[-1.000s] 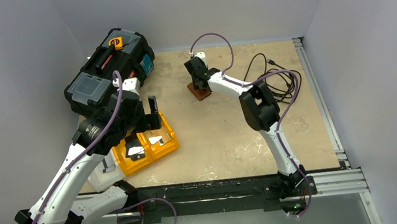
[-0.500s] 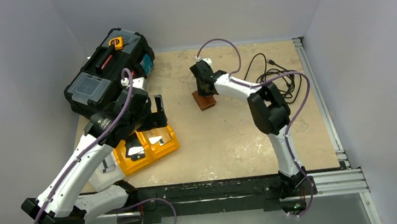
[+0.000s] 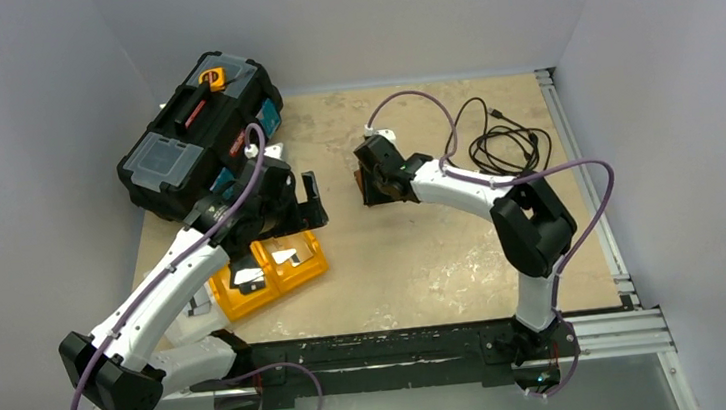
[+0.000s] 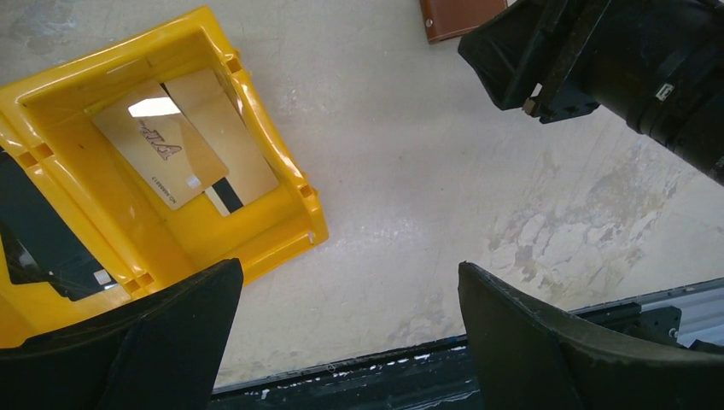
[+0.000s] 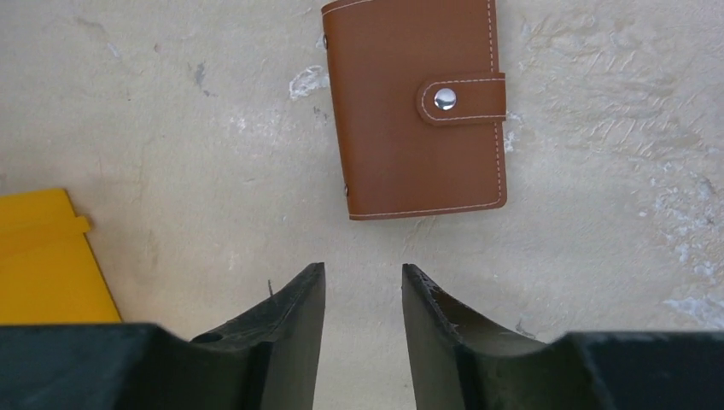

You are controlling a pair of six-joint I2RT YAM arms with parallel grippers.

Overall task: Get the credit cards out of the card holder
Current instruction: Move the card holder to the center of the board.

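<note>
Two grippers hang empty, the left gripper [image 4: 350, 278] spread wide, the right gripper [image 5: 363, 275] slightly parted near the snapped-shut card holder [image 5: 401, 128].

I count one flat brown leather card holder [image 5: 416, 111] with a snap tab on the tabletop [image 3: 424, 249]. One yellow plastic tray [image 4: 282, 248]. In it I see two gold credit cards [image 4: 162, 154] overlapping, plus two dark cards [image 4: 38, 248] next door: four cards. One black plastic toolbox [image 3: 195, 121], one coiled black cable [image 3: 504, 141].
</note>
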